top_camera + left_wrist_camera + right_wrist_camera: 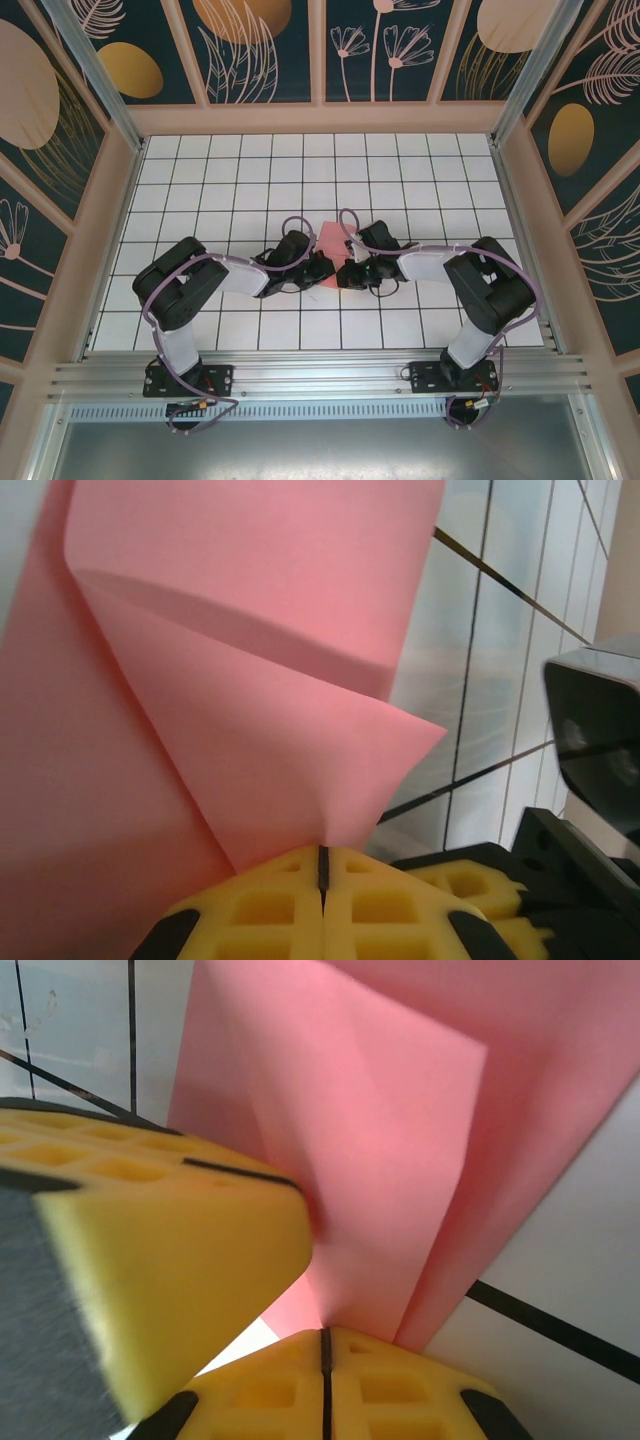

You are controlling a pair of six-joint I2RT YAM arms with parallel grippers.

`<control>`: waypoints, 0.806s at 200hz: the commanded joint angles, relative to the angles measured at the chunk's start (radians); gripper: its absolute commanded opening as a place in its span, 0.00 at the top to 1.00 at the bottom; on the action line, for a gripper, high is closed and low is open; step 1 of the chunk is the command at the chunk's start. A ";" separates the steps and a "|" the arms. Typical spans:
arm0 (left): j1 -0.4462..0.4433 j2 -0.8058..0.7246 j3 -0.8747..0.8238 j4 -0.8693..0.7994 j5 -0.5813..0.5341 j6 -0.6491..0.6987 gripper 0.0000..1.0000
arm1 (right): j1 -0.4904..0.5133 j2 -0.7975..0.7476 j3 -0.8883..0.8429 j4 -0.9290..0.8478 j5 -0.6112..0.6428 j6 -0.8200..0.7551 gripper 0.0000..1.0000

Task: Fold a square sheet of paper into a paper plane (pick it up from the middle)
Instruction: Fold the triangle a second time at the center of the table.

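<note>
The square sheet of paper point(329, 240) is located near the centre of the white gridded bench point(200, 180). In the top view its visible pink area extends toward 12 o'clock from the two tools. The left tool point(322, 268) points toward 3 o'clock and the right tool point(349, 272) points toward 9 o'clock, so the tips meet close together at the 6 o'clock edge of the sheet. In the left wrist view, the yellow pads point(290, 900) of the left tool are pressed together with only a thin dark seam between them. A creased, pointed flap of the sheet rises from that seam toward 12 o'clock, so this tool is clamped on the paper. In the right wrist view, the right tool point(325, 1350) is likewise clamped on the sheet, which emerges from its seam. One yellow pad point(150, 1240) belonging to the left tool lies at 9 o'clock in that view, just beside the sheet; contact cannot be confirmed.
</note>
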 commanded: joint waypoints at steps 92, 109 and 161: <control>0.003 0.006 0.090 -0.219 -0.165 0.065 0.86 | 0.018 0.029 -0.015 -0.113 0.095 -0.030 0.92; 0.018 0.007 0.097 -0.217 -0.164 0.071 0.86 | 0.020 0.028 -0.017 -0.117 0.097 -0.032 0.93; 0.051 0.025 0.092 -0.163 -0.129 0.083 0.85 | 0.021 0.027 -0.024 -0.114 0.097 -0.031 0.93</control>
